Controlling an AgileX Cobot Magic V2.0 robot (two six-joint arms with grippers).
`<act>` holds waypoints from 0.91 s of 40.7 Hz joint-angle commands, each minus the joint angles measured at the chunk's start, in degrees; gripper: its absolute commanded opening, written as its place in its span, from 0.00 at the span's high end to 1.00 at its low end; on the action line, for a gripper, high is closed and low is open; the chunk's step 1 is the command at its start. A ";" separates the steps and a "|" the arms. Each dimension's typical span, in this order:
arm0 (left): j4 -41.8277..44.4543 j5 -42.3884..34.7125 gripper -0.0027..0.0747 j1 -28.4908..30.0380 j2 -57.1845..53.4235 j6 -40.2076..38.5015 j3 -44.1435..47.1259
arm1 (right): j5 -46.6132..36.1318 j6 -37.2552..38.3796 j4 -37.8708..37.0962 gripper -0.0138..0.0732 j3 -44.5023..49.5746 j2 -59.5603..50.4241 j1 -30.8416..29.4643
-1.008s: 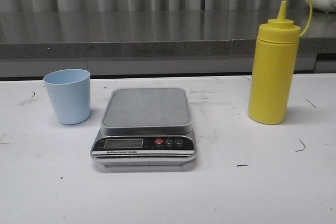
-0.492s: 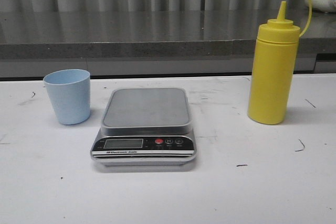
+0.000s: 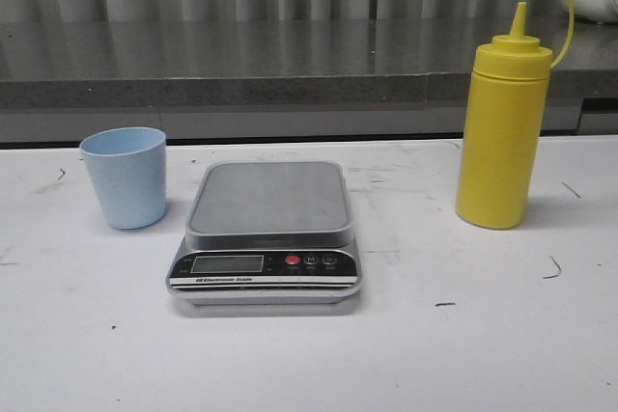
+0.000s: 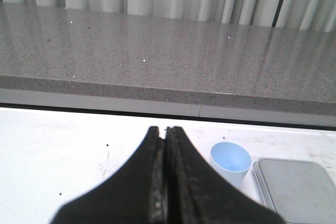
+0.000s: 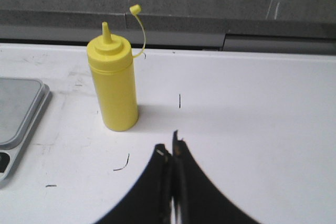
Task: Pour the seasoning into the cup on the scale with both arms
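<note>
on table (image 3: 502, 335): one cup (image 3: 124, 177), one bottle (image 3: 502, 127)

Cup (image 3: 125, 178), scale (image 3: 267, 231), seasoning (image 3: 502, 132) stand apart, upright.

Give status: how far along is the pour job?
Not started. Done: nothing; the cup stands on the table left of the scale, whose platform is bare. In hand: nothing; the left tool and right tool are both shut and empty. Left: cup onto scale, then grasp the seasoning, upright on the right, cap off, and pour.
</note>
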 commanded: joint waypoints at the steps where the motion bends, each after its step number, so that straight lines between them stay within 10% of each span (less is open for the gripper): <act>1: -0.29 -3.72 0.99 0.11 2.50 -0.19 -1.31 | -3.22 -0.30 -0.78 0.98 -1.75 2.54 -0.35; 37: -1.55 -4.86 0.99 0.11 3.26 -0.19 6.35 | -2.34 -0.30 -0.78 0.98 -1.17 6.10 -0.35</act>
